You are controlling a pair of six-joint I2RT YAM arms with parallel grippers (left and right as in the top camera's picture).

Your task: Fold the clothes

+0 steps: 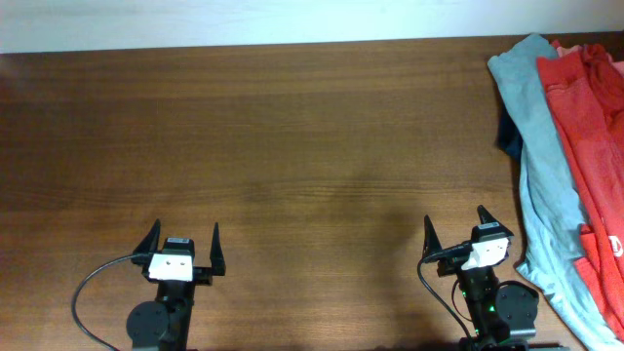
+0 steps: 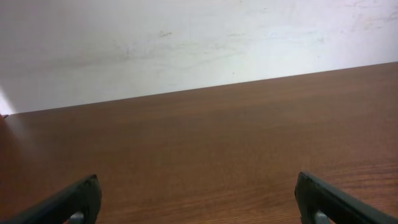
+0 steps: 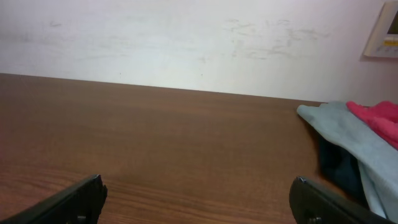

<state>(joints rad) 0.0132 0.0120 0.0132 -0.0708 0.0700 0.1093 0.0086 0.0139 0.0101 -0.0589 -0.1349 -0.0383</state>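
Note:
A pile of clothes lies at the table's right edge. An orange-red T-shirt [image 1: 597,117] lies on top, with a bit of white print near the right border. A grey T-shirt [image 1: 542,146] lies under it, with a dark garment [image 1: 508,136] peeking out at its left. The grey shirt [image 3: 348,134] and a red fold [image 3: 379,118] also show at the right of the right wrist view. My left gripper [image 1: 182,239] [image 2: 198,190] is open and empty near the front edge, far left of the pile. My right gripper [image 1: 456,226] [image 3: 198,190] is open and empty, just left of the pile.
The brown wooden table [image 1: 292,146] spreads from the grippers to a white wall [image 2: 186,43] at the back. A white wall panel [image 3: 384,31] shows at the top right of the right wrist view. Black cables [image 1: 93,283] trail by the arm bases.

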